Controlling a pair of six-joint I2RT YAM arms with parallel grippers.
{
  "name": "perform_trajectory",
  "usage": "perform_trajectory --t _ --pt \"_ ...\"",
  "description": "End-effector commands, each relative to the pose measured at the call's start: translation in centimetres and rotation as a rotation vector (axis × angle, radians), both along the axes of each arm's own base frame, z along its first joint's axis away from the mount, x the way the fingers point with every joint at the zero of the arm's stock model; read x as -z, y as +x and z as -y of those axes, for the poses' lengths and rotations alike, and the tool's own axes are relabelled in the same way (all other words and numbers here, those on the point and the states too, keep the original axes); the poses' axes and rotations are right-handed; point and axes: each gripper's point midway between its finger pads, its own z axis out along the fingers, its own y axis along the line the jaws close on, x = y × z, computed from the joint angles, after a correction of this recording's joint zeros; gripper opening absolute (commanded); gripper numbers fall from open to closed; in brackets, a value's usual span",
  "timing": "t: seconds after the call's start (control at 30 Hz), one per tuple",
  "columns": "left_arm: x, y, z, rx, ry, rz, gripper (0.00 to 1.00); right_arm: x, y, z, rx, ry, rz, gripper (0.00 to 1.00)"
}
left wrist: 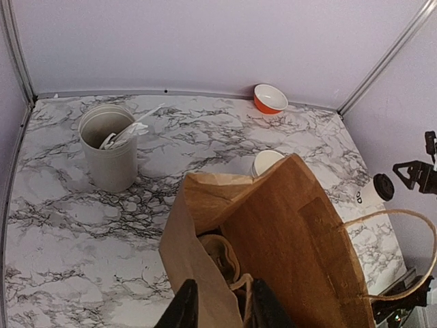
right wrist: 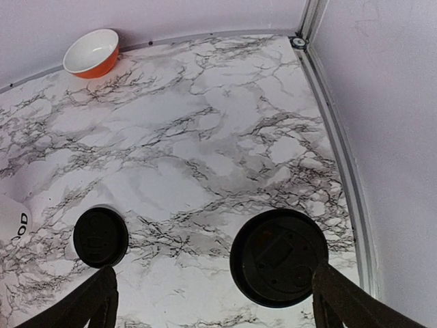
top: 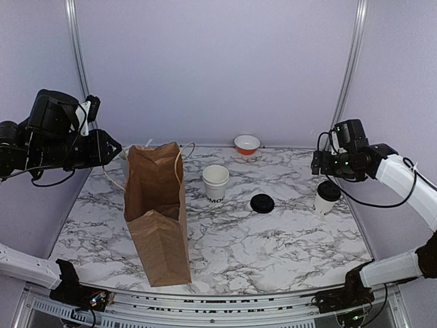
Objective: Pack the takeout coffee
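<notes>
My right gripper (right wrist: 214, 270) hung with its jaws spread wide, almost straight above the lidded cup (right wrist: 278, 256). That cup stood upright by the right edge of the marbled table (top: 273, 246), long axis vertical, a glossy black plastic lid on tapered white paper. My right arm was the nearer. The open cup (top: 215, 183) and loose lid (top: 262, 203) sat mid-table. My left gripper (left wrist: 222, 297) was at the left handle of the stiff brown paper bag (top: 160, 225); clamped or not, I couldn't tell

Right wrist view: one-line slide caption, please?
Open right gripper hovers above the lidded cup; loose black lid to its left, orange bowl behind.
</notes>
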Motion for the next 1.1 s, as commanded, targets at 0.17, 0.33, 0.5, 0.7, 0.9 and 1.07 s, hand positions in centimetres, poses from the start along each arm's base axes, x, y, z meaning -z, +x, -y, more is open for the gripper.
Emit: perform_trajectory --t 0.17,0.33,0.5,0.7,0.9,1.07 --pt "-0.5 -1.2 2.1 0.142 -0.035 -0.031 0.2 0.0 -1.1 3.0 0.073 -0.017 -0.004 0.96" --pt "-1.1 -1.4 2.8 0.177 -0.049 -0.032 0.29 1.0 -1.5 4.5 0.107 0.004 -0.028 0.96" --pt "-2.3 -1.9 2.4 0.19 -0.066 -0.018 0.27 1.5 -1.8 5.2 0.12 -0.002 -0.041 0.96" --pt "-1.6 -2.4 0.8 0.159 -0.02 -0.035 0.22 2.0 -1.7 5.2 0.121 -0.006 -0.055 0.96" --pt "-1.0 -3.0 1.2 0.199 -0.012 -0.061 0.1 2.2 -1.6 5.4 0.13 -0.01 -0.061 0.96" --pt "-1.7 -2.6 2.2 0.23 -0.012 -0.043 0.0 2.8 -1.7 5.6 0.136 -0.011 -0.078 0.96"
